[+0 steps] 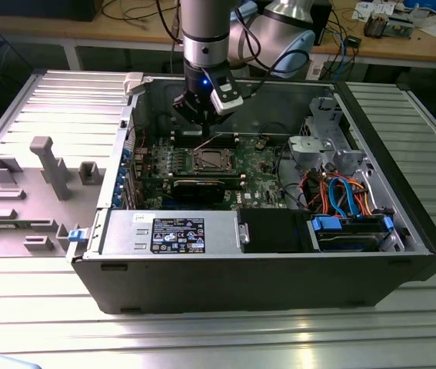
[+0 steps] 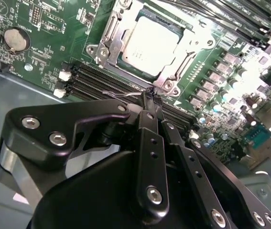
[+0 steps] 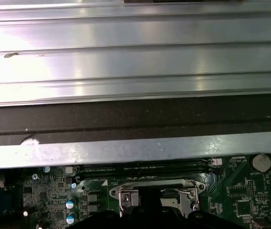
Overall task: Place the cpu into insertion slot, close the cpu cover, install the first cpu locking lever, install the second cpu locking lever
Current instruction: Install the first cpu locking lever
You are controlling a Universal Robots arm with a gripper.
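The cpu point(image 2: 149, 43), a dull silver square, lies in the insertion slot point(image 1: 211, 160) on the green board. Over it lies the cpu cover point(image 2: 107, 36), a silvery frame, flat around the chip. My gripper point(image 2: 148, 98) hangs just above the board beside the socket's corner, fingers shut together. A thin wire locking lever point(image 2: 121, 94) runs sideways up to the fingertips and seems to touch them; whether it is gripped cannot be told. Another lever point(image 2: 190, 56) lies along the socket's far side. In the exterior view the gripper point(image 1: 201, 123) is behind the socket.
Black memory slots point(image 2: 102, 78) run between gripper and socket, with a coin battery point(image 2: 16, 39) nearby. A black graphics card point(image 1: 198, 188), the power supply point(image 1: 171, 231), a drive cage point(image 1: 321, 146) and coloured cables point(image 1: 341, 192) crowd the case. The case wall point(image 3: 135, 119) stands close behind.
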